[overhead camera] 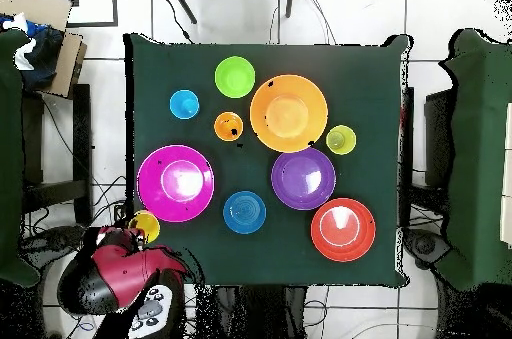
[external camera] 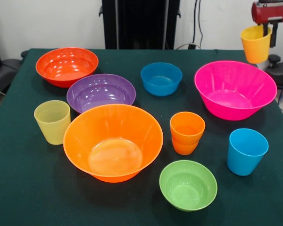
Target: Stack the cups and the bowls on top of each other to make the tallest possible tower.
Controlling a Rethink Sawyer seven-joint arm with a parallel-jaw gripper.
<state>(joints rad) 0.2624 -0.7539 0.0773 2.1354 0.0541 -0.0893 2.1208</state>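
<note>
Hanging from the gripper [external camera: 270,29] at the upper right of the front view is the yellow cup [external camera: 255,44]. The cup is upright, mouth up, clear of the table [external camera: 19,188] and held over the table, near its far right corner. The jaws are closed on the cup's rim: one dark finger runs down the outside of the wall on the cup's right side; the other finger dips into the mouth just inside the rim, so the width of the opening can be read only as one wall thickness. In the overhead view the same cup [overhead camera: 145,225] sits just inside the table edge, beside the red arm [overhead camera: 125,270].

All other vessels stand singly on the green table, none nested:

- Hot pink large bowl [external camera: 235,89]: right side, nearest the held cup.
- Blue small bowl [external camera: 161,78]: far centre.
- Red-orange bowl [external camera: 67,66]: far left.
- Purple bowl [external camera: 101,92]: just in front of the red-orange bowl, rims close together.
- Orange large bowl [external camera: 113,142]: centre front, its rim overlapping the purple bowl's in this view.
- Ribbed yellow-green cup [external camera: 52,121]: left of the orange large bowl.
- Orange cup [external camera: 187,133]: right of the orange large bowl.
- Lime green bowl [external camera: 188,184]: front, near the orange cup.
- Sky blue cup [external camera: 246,151]: front right, well apart from the rest.
</note>
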